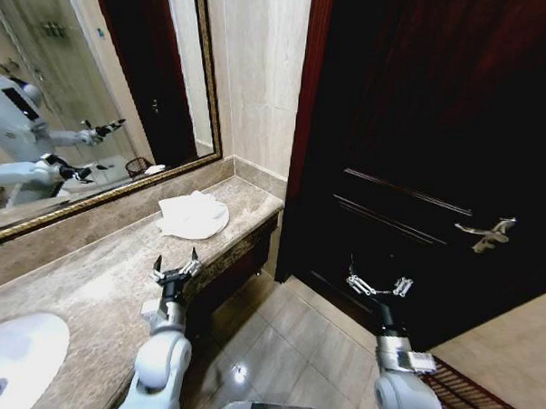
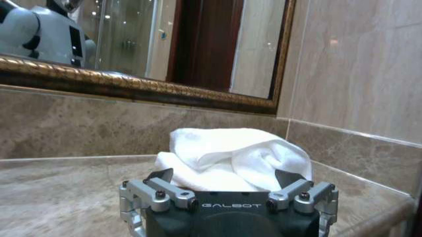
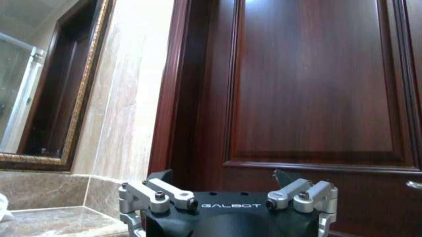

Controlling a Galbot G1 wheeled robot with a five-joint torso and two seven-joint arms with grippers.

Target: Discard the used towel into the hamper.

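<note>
The used towel (image 1: 193, 215) is a crumpled white heap near the far end of the marble counter (image 1: 98, 278), below the mirror. My left gripper (image 1: 177, 268) hovers open over the counter's front edge, a short way in front of the towel and apart from it. In the left wrist view the towel (image 2: 231, 155) lies just beyond the open left gripper (image 2: 223, 175). My right gripper (image 1: 378, 286) is open in the air over the floor, facing the dark door; nothing sits between its fingers (image 3: 221, 174). The hamper (image 1: 468, 400), a reddish-brown openwork basket, shows partly at the lower right, by my right arm.
A dark wooden door (image 1: 420, 157) with a lever handle (image 1: 486, 234) closes the space ahead. A gold-framed mirror (image 1: 87, 97) runs behind the counter, and a white sink basin (image 1: 13, 356) sits at its near left. Tiled floor (image 1: 285, 341) lies between counter and door.
</note>
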